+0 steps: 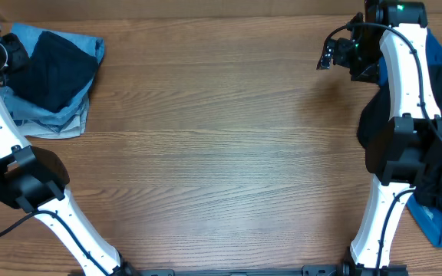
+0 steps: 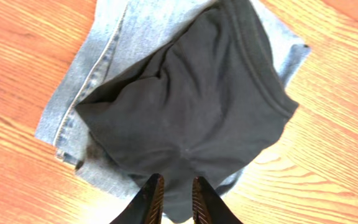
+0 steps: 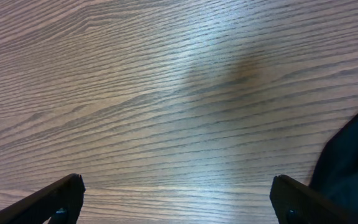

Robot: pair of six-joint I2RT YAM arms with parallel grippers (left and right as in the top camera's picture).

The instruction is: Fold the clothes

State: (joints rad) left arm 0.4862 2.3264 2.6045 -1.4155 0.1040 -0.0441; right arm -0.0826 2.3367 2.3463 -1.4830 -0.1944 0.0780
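Dark navy cloth, a shirt (image 2: 191,106), lies on a pale denim garment (image 2: 101,56) at the far left of the table (image 1: 221,138). My left hand (image 2: 176,199) hangs over its near edge with the fingers only a little apart, and they do not pinch the fabric. My right hand (image 3: 176,190) is wide open and holds nothing, beside the heap of dark clothes (image 1: 436,176) and a bright blue one (image 1: 440,61).
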